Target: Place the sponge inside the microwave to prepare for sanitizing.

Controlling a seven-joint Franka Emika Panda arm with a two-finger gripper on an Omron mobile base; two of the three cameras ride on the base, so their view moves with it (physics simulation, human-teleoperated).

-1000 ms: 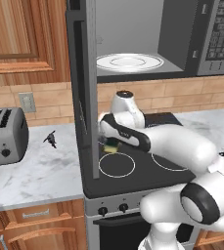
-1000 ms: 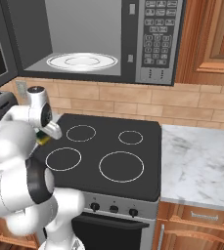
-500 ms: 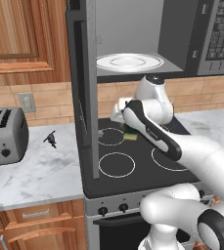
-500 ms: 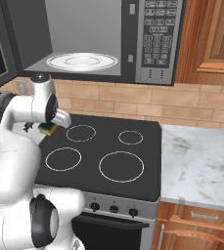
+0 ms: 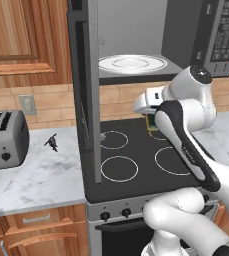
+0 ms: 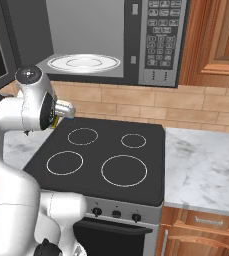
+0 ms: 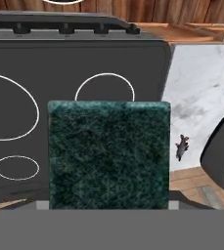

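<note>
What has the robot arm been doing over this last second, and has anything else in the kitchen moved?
The arm swung from the stove's left edge toward its back middle and rose, carrying the sponge clamped in the gripper up nearer the open microwave. The grip has not changed. The microwave door stays open, its glass plate bare; the toaster and the small dark object stayed put.

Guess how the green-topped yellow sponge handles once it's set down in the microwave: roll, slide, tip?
The small yellow block sponge with the dark green scouring top looks flat-sided, so it should probably rest without rolling. Its rough, fibrous top suggests little slipping in the hand. The white round glass plate in the grey microwave looks smooth, so a nudge might slide it.
</note>
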